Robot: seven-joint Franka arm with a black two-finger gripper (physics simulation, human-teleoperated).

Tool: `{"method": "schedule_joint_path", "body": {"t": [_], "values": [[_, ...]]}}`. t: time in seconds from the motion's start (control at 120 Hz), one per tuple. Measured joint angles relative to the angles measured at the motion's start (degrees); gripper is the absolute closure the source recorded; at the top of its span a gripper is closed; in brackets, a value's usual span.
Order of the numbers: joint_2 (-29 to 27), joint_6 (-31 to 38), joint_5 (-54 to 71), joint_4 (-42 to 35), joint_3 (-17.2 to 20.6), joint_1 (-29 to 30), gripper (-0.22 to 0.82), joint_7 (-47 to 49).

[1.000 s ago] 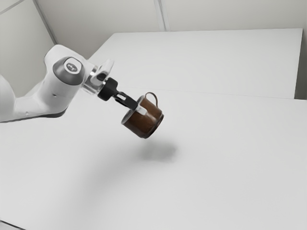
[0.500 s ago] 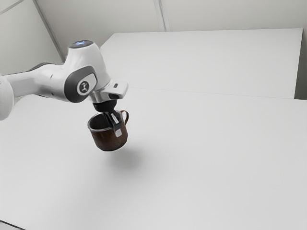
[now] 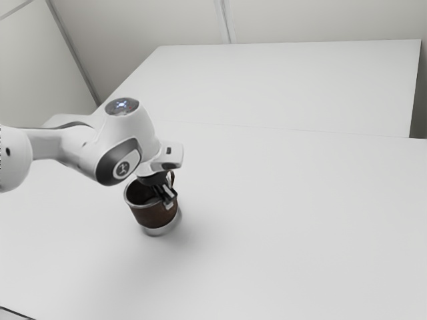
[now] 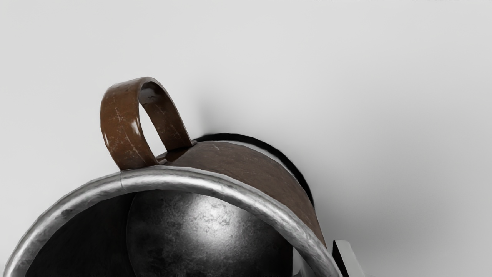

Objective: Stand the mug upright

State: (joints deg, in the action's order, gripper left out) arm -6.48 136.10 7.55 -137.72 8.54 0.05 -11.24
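Here's the brown, scuffed mug with a silvery metal rim [image 4: 246,165], its mouth tipped toward my camera, and I'm looking right into the dark, glossy interior [image 4: 215,225]. My jaws have its wall pinched: one pale grey fingertip [image 4: 350,259] sits outside, the other just inside the rim. The broad, looped brown handle [image 4: 119,123] juts out, well apart from that outer fingertip. Past the body, a black curved band [image 4: 284,156] edges the base, and a soft shadow spreads beside it over the plain, pale grey worktop [image 4: 384,69].
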Motion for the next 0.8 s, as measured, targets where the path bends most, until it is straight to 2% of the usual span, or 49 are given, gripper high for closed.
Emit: {"method": "schedule_joint_path", "body": {"t": [0.217,0.392,0.483,0.658,0.8], "values": [[2.2,2.6,-0.4,-0.4,0.0,-0.1,0.76,4.1],[2.5,3.4,-1.4,-0.4,0.1,-0.9,0.40,5.5],[2.2,3.4,-1.7,0.2,0.1,-0.8,0.26,6.0],[1.4,-0.1,-3.1,4.4,0.1,-0.7,0.11,6.9],[1.3,-8.0,-4.3,12.1,0.0,-0.6,0.06,7.5]]}}
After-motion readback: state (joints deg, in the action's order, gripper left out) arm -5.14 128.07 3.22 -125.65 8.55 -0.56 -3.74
